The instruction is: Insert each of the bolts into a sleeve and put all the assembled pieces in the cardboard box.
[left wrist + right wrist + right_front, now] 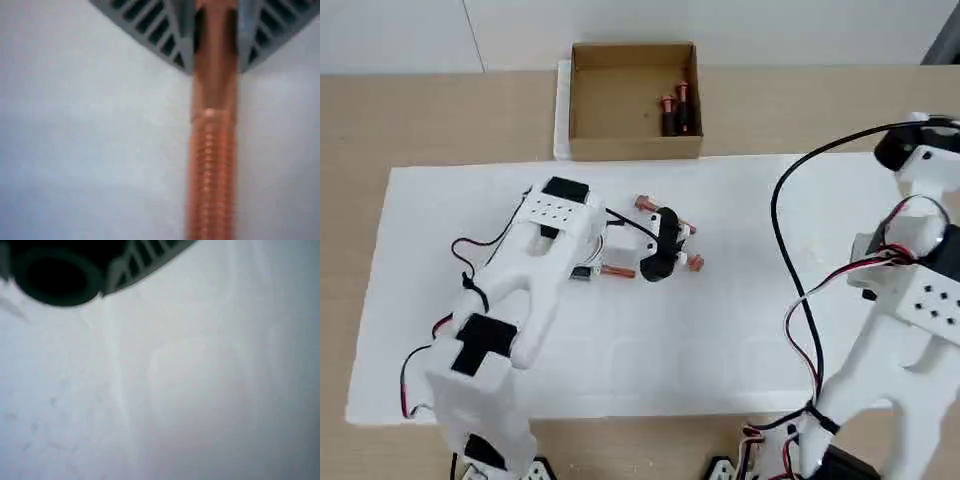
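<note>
Robotics lab bench: 2 wired arms (520,290) (910,330) at a foam-covered wooden table (440,120).

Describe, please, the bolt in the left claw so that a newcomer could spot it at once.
On the white mat, below the cardboard box, find the left claw near the mat's middle. The copper bolt lies level between its fingers, pointing toward the black wrist camera; the other bolts on the mat sit around that camera, ungripped.

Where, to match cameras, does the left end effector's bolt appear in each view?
High view: bolt near the middle, over the white mat, at the left end effector.
Left wrist view: bolt lengthwise, gripped between grey fingers.
Right wrist view: white mat beneath a dark ring.
Shared landmark: the white mat.
</note>
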Robot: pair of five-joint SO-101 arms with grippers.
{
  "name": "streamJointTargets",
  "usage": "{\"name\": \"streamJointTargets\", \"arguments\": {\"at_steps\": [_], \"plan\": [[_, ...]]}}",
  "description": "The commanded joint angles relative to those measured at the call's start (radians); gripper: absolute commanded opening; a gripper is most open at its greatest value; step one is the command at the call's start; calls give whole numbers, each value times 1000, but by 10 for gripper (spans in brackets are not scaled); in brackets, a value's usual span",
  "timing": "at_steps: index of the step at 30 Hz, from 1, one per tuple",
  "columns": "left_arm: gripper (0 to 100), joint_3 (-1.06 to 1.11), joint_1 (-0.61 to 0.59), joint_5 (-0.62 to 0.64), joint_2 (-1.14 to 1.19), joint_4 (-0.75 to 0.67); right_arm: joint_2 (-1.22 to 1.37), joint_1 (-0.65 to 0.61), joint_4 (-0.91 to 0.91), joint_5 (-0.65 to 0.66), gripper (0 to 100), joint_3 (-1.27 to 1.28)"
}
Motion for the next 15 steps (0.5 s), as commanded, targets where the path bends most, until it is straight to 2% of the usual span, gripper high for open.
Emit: {"name": "streamJointTargets", "arguments": {"at_steps": [1,4,9,15], "plan": [[137,-41,17,-66,-6,-51,-35,-7,-16,6,4,-3],[170,-45,15,-44,-8,-69,-35,-7,-19,6,4,-3],[171,-58,14,-38,-14,-58,-35,-7,-19,5,4,-3],[173,-186,-12,48,-123,58,-35,-31,-19,5,4,-2]]}}
